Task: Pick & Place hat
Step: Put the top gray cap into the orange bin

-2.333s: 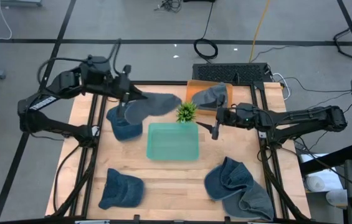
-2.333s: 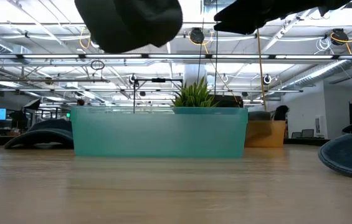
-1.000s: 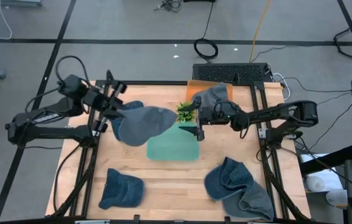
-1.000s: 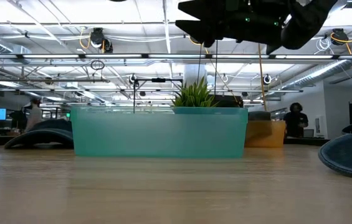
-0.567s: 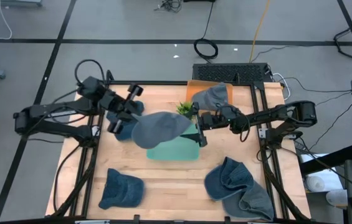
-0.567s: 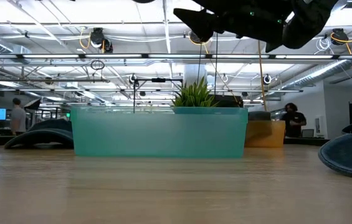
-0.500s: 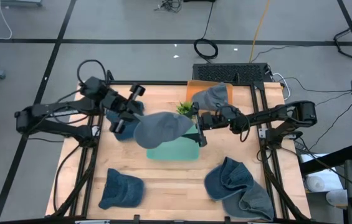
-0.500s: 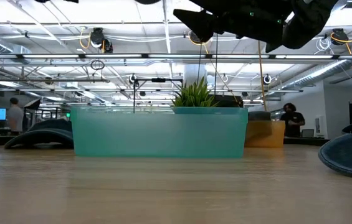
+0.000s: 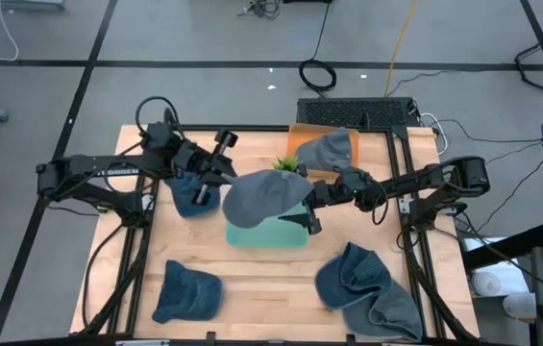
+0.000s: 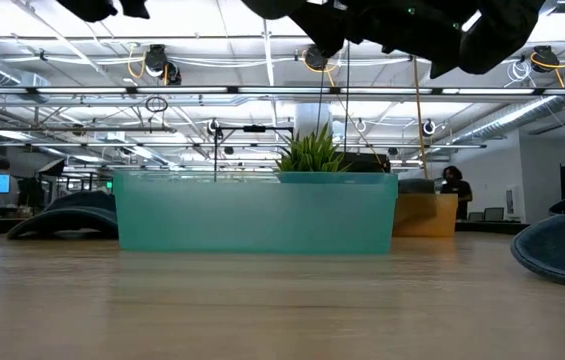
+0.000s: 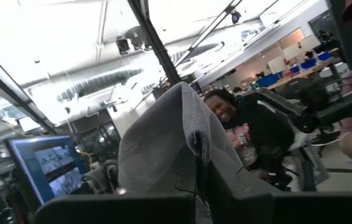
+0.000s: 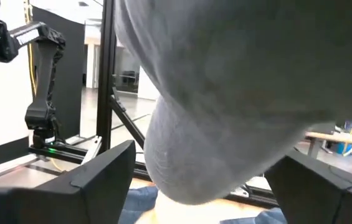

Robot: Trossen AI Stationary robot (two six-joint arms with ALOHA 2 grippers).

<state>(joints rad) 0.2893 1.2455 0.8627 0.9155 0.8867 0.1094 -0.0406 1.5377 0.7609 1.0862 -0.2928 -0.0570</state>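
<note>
Wooden table w/ black frame, both arms reaching in over its middle. Left arm comes from the left side, right arm from the right. Teal bin sits mid-table, seen in low view as a translucent tub. Grey hat hangs in the air above the bin's far half, held up between the two arms. Left gripper is clenched on the hat's edge; left wrist view shows the grey fabric pinched right at its fingers. Right gripper sits at the hat's right edge, fingers spread wide w/ the hat bulging between them in right wrist view; can't tell if they touch the cloth.

Other hats on the table: a dark blue-grey pile near right corner, a blue one near left, a blue one under the left gripper, a grey one on the orange box at far right. Small green plant just behind the bin, partly hidden by the hat.
</note>
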